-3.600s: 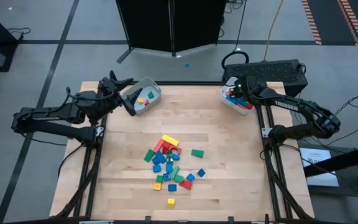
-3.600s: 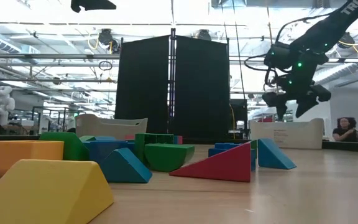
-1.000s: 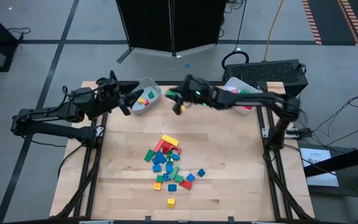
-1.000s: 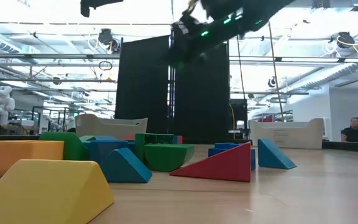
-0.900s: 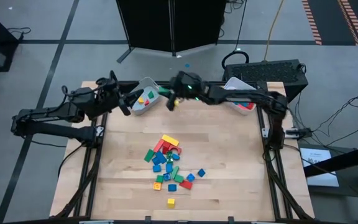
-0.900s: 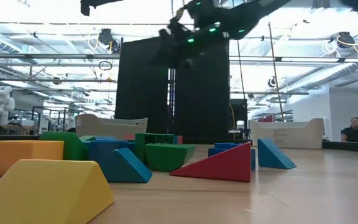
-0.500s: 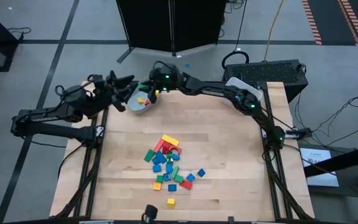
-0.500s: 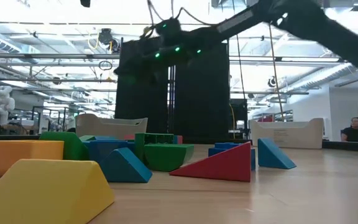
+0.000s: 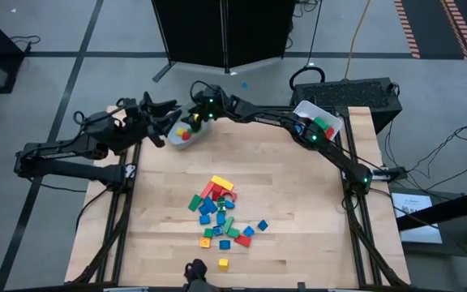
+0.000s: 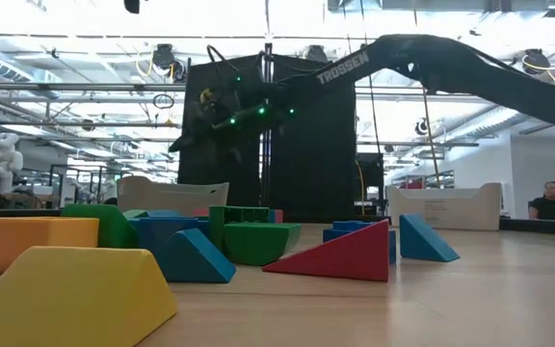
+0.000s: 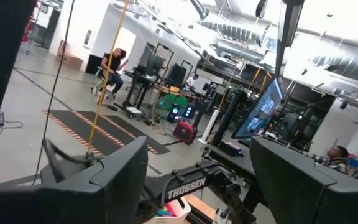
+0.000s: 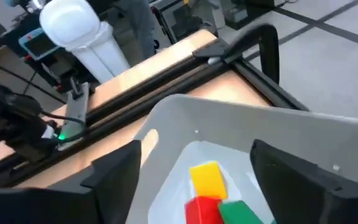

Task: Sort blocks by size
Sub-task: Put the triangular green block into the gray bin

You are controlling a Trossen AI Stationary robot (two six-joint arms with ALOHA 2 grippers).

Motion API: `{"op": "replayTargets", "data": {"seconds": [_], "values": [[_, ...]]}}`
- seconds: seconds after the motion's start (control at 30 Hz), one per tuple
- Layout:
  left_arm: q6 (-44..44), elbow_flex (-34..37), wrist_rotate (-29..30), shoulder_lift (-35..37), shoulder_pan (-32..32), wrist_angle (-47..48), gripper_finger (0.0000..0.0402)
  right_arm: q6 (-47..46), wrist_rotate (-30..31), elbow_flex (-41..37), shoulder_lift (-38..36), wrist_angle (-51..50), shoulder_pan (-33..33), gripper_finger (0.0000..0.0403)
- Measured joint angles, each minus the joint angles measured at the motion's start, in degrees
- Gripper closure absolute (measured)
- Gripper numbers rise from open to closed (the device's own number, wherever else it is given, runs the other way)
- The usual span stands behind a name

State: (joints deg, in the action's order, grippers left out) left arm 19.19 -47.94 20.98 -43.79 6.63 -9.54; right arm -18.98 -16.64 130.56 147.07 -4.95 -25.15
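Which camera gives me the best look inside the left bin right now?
The right wrist view: it looks into the left bin, showing yellow, red and green blocks. The high view shows it small, partly under the right gripper; the low view shows only its wall.

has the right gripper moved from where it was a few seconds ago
Yes. The right gripper has swung from over the right white bin at the table's far right corner across to above the left white bin, fingers open.
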Motion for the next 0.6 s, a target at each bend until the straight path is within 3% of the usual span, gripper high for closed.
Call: {"op": "replayTargets", "data": {"seconds": [0.07, 0.17, 0.27, 0.37, 0.47, 0.6], "values": [[0.21, 0.00, -1.23, 0.00, 0.00, 0.00, 0.0120, -0.28, -3.54, 0.00, -1.45, -0.36, -0.14, 0.0100], [2.45, 0.00, -5.45, 0.49, 0.00, 0.32, 0.0120, 0.84, -15.97, 0.01, -5.80, -2.11, 0.22, 0.0108], [2.75, 0.00, -9.99, 1.03, -0.01, 1.77, 0.0120, 6.28, -25.26, 0.24, -10.69, -10.93, 2.73, 0.0124], [3.56, 0.00, -11.44, 1.08, -0.02, 2.25, 0.0120, 17.33, -24.76, 0.24, -13.15, -27.01, 7.11, 0.0137], [6.67, 0.00, -12.41, 1.25, -0.02, 2.46, 0.0120, 28.59, -18.36, -0.05, -13.00, -38.87, 12.25, 0.0141], [7.05, 0.00, -14.48, 1.22, -0.02, 2.69, 0.0120, 40.83, -9.61, 0.04, -11.18, -43.14, 18.32, 0.0139]]}}
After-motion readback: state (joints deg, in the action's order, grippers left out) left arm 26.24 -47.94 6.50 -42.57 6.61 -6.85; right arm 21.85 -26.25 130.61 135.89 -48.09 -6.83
